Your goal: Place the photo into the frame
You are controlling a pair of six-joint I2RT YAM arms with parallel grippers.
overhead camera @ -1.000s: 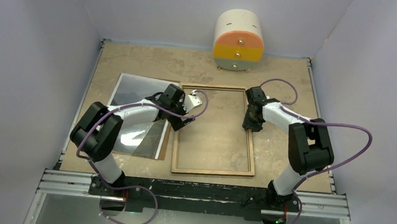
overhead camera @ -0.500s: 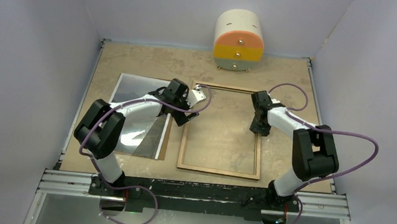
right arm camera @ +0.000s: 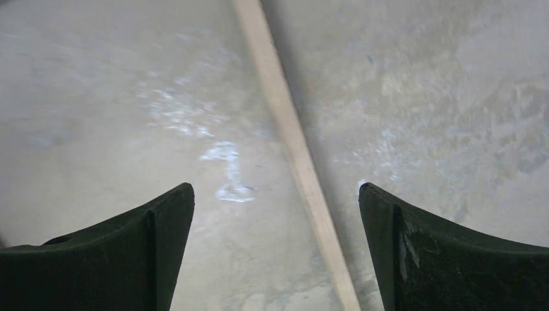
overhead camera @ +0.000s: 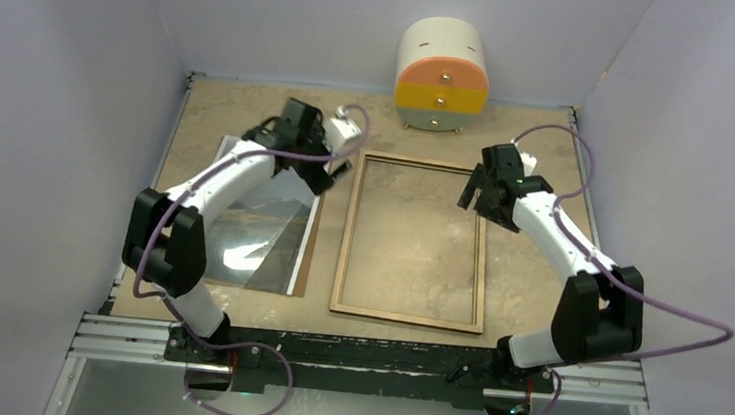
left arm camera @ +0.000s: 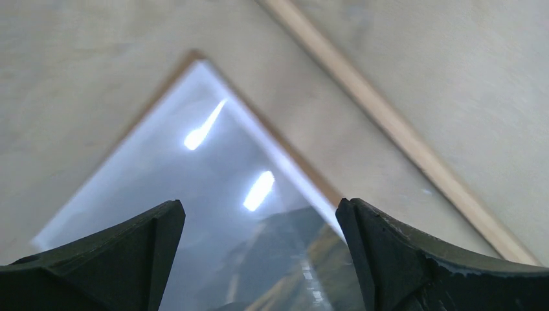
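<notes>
The frame (overhead camera: pixel 346 236) lies flat mid-table, light wood side up, and nothing lies inside it. To its left lies the photo (overhead camera: pixel 261 228), a glossy dark landscape with glare on it. My left gripper (overhead camera: pixel 324 177) hovers open over the photo's far right corner. In the left wrist view the photo (left arm camera: pixel 226 214) shows between the empty jaws of the left gripper (left arm camera: pixel 259 259), with a frame rail (left arm camera: pixel 401 133) to the right. My right gripper (overhead camera: pixel 475 197) hangs open above the frame's right rail. In the right wrist view that rail (right arm camera: pixel 285 123) runs between the spread jaws of the right gripper (right arm camera: pixel 275 253), untouched.
A brown backing board (overhead camera: pixel 305 262) lies under the photo, its edge showing along the right side. A round white drawer unit (overhead camera: pixel 442 74) with orange and yellow fronts stands at the back. Grey walls close in left, right and behind.
The frame slid right and turned slightly clockwise. My right gripper opened, let go of the right rail and lifted back. My left gripper moved back-left from the frame's left rail to over the photo.
</notes>
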